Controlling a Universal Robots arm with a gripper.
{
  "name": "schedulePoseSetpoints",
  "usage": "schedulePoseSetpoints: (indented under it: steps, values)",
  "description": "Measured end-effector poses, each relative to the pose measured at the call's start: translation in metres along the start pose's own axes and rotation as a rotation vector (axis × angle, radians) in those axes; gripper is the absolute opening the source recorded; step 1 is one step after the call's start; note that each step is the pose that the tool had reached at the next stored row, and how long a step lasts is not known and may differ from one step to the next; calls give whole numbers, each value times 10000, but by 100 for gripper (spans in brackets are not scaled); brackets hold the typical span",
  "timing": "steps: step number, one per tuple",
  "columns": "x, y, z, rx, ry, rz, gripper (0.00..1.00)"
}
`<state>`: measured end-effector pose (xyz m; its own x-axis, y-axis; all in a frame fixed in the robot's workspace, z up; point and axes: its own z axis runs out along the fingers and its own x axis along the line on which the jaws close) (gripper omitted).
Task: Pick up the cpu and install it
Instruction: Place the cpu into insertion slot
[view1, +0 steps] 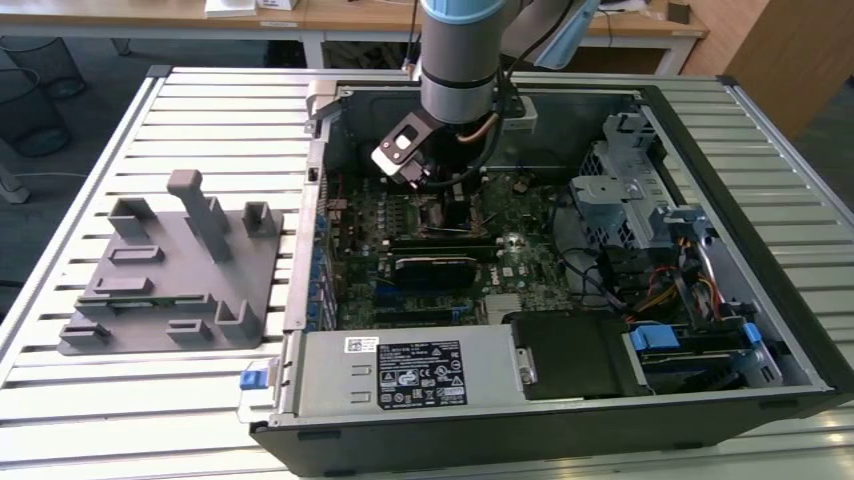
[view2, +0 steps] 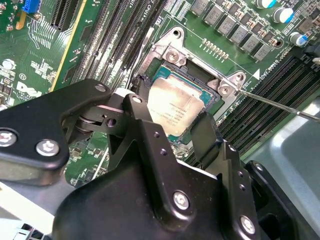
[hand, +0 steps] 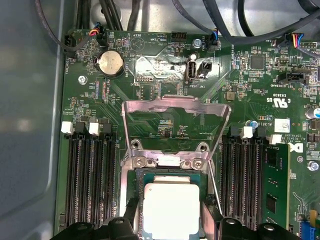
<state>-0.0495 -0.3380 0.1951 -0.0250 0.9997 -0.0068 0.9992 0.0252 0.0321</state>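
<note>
Gripper (view2: 172, 125) clamping cpu (hand: 171, 210) by opposite edges; cpu sitting in open socket (hand: 165, 161) on motherboard (hand: 245, 102), load plate (hand: 175, 104) standing raised. Judging chip light, stiff, slick-topped, underside fragile: edge hold suiting best, level, gentle squeeze.

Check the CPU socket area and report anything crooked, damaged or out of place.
Nothing stands out. The cpu looks flat and square in the socket, with the gripper right at it. The load plate is swung open, as fitting would need, and no damage shows around it.
</note>
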Motion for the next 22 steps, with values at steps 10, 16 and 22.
schedulePoseSetpoints:
  steps: [10, 16, 22]
  values:
    - [33, 1, 1, 1, 0, 1, 60]
    - [39, 1, 2, 3, -6, 197, 60]
    - [40, 1, 3, 2, -7, 296, 60]
